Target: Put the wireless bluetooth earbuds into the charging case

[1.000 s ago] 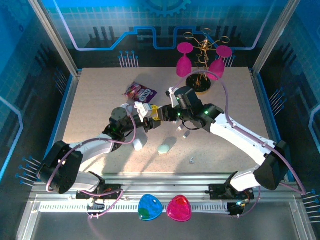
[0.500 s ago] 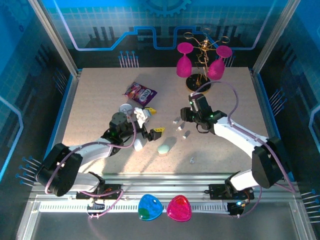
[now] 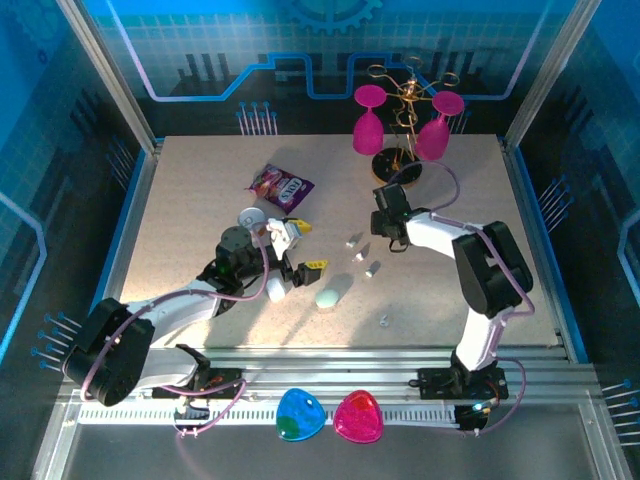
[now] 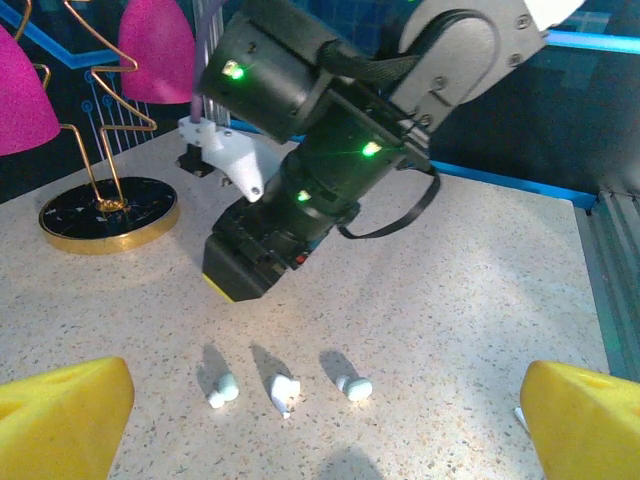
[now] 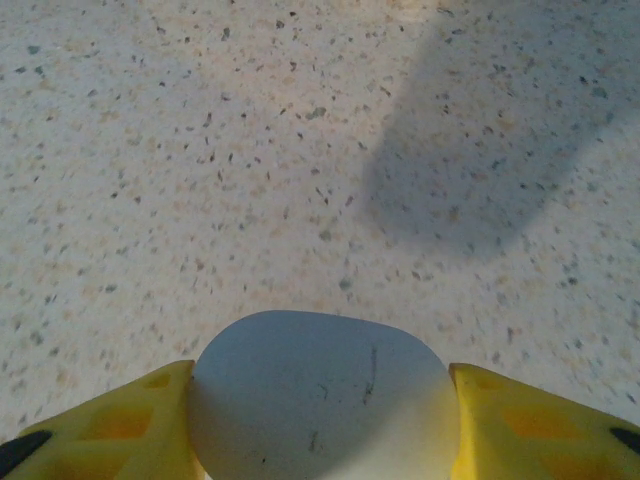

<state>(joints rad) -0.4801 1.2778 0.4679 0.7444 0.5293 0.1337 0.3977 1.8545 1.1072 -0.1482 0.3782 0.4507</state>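
Observation:
Three tiny white earbuds (image 4: pixel 281 390) lie in a row on the speckled table, just beyond my left gripper (image 4: pixel 330 425), whose yellow fingers (image 4: pixel 60 415) stand wide open and empty. From above, the earbuds (image 3: pixel 358 255) sit between the two arms, and a further one (image 3: pixel 384 321) lies nearer the front. My left gripper (image 3: pixel 308 247) is to their left. My right gripper (image 3: pixel 387 236) hangs just right of them, tilted down toward the table. It is shut on a white pebble-shaped charging case (image 5: pixel 320 390), pinched between both yellow fingers (image 5: pixel 120 420).
A white case (image 3: pixel 277 288) and a mint case (image 3: pixel 330 293) lie near the left gripper. A food can (image 3: pixel 250 217) and a purple packet (image 3: pixel 280 185) lie behind it. The gold stand (image 3: pixel 398 165) with pink glasses stands at the back. Two heart-shaped shells (image 3: pixel 300 415) rest on the front rail.
The two grippers were together at mid-table. The left one opened wide and stayed about where it was. The right arm swung away to the right, still shut on the white case.

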